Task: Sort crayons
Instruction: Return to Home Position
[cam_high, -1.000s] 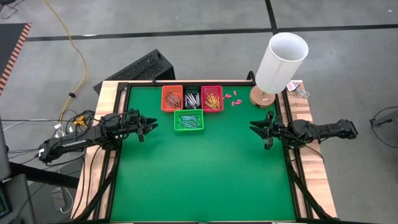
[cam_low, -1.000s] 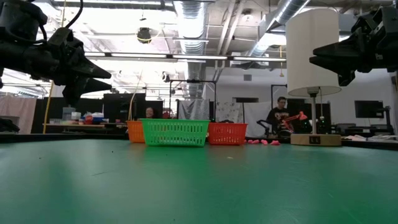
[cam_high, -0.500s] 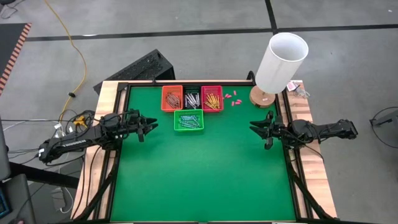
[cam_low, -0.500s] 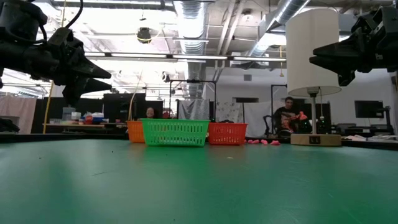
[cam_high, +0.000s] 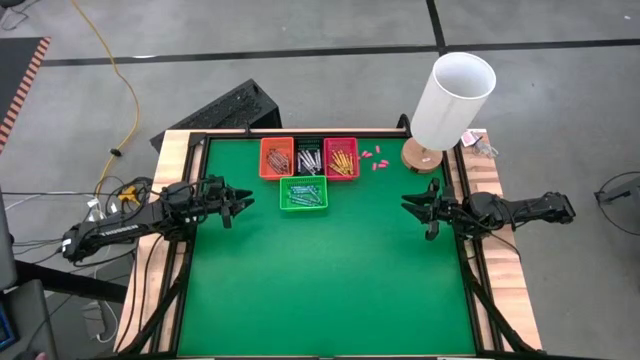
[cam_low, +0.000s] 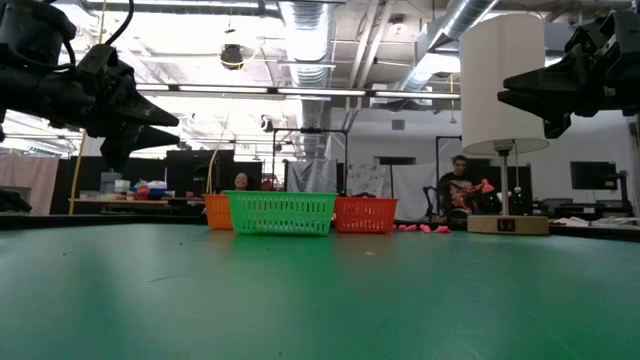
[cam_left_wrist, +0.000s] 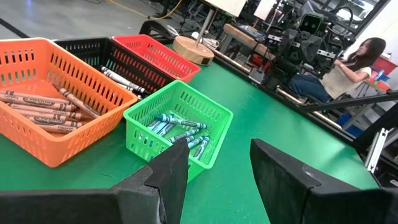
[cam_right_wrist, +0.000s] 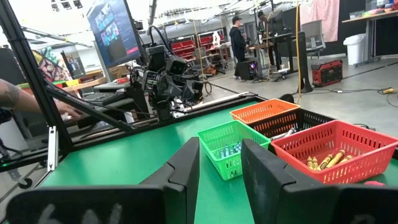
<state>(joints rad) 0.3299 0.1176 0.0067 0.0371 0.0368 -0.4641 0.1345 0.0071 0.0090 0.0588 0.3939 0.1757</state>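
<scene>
A: Where are the crayons (cam_left_wrist: 180, 129)?
B: Paper-wrapped sticks, sorted into lattice plastic bins: orange basket (cam_left_wrist: 68, 134), black basket (cam_left_wrist: 93, 47), red basket (cam_left_wrist: 155, 47), green basket (cam_left_wrist: 146, 134).
A: The grippers?
B: Left gripper (cam_high: 243, 204) and right gripper (cam_high: 407, 203) hover at opposite sides, fingers slightly parted, empty.

From overhead I see my green felt tabletop (cam_high: 330, 290) carrying an orange plastic basket (cam_high: 277, 158), a black plastic basket (cam_high: 309, 158) and a red plastic basket (cam_high: 341, 158) in a row at the far edge. A green plastic basket (cam_high: 303, 194) sits just in front, and all four hold thin crayons (cam_high: 342, 160). My left gripper (cam_high: 240, 205) hovers near the green one, and my right gripper (cam_high: 412, 203) is well apart, below a white cylindrical lamp (cam_high: 452, 100).
</scene>
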